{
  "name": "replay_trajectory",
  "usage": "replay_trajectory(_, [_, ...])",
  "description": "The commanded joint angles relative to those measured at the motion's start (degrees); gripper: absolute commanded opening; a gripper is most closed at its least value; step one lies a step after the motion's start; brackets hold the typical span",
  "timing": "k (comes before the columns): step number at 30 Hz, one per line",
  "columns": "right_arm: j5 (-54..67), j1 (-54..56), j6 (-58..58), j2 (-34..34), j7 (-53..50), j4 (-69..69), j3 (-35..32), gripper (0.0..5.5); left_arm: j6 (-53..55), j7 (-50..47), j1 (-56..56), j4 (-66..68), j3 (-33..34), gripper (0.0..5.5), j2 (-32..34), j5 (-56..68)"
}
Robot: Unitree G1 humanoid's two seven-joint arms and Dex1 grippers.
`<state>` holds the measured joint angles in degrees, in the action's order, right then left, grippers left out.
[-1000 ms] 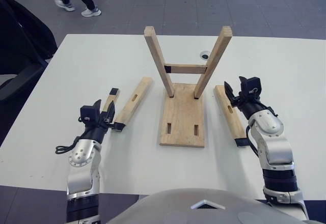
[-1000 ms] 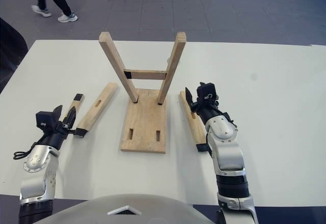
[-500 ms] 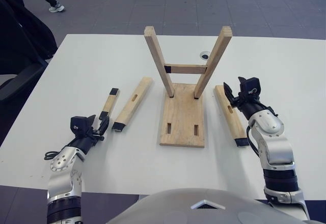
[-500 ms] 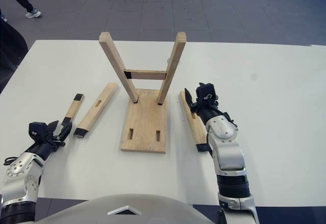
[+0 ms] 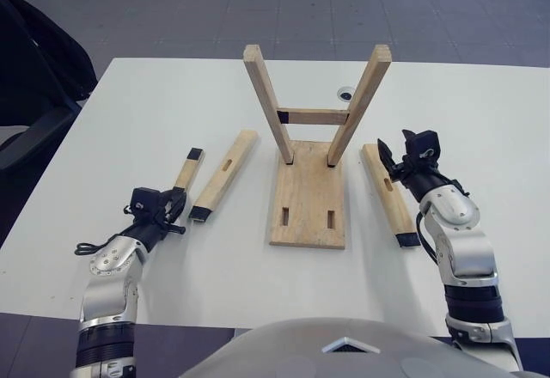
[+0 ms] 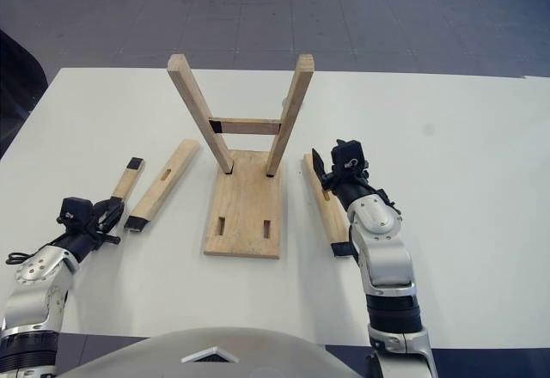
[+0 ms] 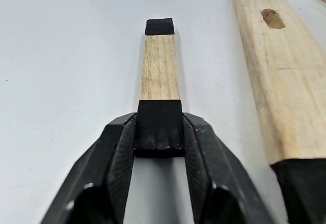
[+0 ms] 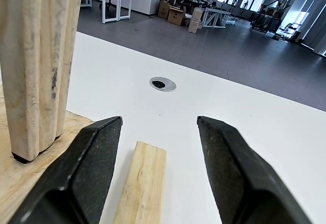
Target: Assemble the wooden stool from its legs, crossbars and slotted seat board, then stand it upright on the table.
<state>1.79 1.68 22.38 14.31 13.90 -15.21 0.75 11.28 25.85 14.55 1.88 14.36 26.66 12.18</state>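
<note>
Left wrist view shows your left pincer closed on the near black cap of the short pale-wood crossbar with black-capped ends. The bar lies flat on the white desk, just beside the loose pale-wood leg with a black foot and a slot in its side.

The step in hand appears to be picking up this crossbar. Confirm that both pads sit square on the cap sides before you lift. Raise the bar level, since a grip at one end is likely to let the far end droop. Keep it clear of the neighbouring leg as you lift.

Your right pincer hangs with its jaws partly open over the far end of the second loose pale-wood leg. It holds nothing.

The rectangular slotted wooden seat board lies flat between the two loose legs. Two legs joined by a crossbar already stand in its far slots. The two near slots are vacant.

How firmly the pads bear on the cap is hard to judge. The right pincer covers part of the leg below it.
</note>
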Motion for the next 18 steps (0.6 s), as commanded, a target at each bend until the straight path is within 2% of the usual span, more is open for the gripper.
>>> replay_trajectory(1, [6.37,2.54,4.69,-2.47,-1.04,-1.63,-5.65,2.72,-4.15,-2.93,-1.83,0.38,2.87,1.32,-1.75,0.55])
replay_trajectory(5, [21.36,1.35,17.25,-0.88,5.05,-7.77,-11.29,2.72,-13.90,-2.62,-2.62,-7.49,6.50,1.32,-4.10,4.49])
replay_trajectory(8, [36.58,-3.31,30.87,1.87,9.75,-13.43,-15.97,2.72,-15.72,-2.30,1.58,-17.69,5.30,1.32,-4.55,3.90])
replay_trajectory(11, [55.85,-6.29,40.82,0.47,8.06,-18.22,-21.22,2.72,-16.39,-3.37,6.18,-27.72,1.13,1.32,-6.20,0.75])
replay_trajectory(13, [61.78,-5.65,42.67,-1.19,3.92,-18.45,-21.20,2.72,-15.67,-3.82,7.03,-31.11,-1.84,1.32,-6.91,-0.78])
replay_trajectory(18, [68.00,-1.11,43.45,-4.89,-4.52,-15.85,-15.37,2.72,-16.22,-2.75,7.89,-33.71,-8.95,1.32,-7.29,-3.79])
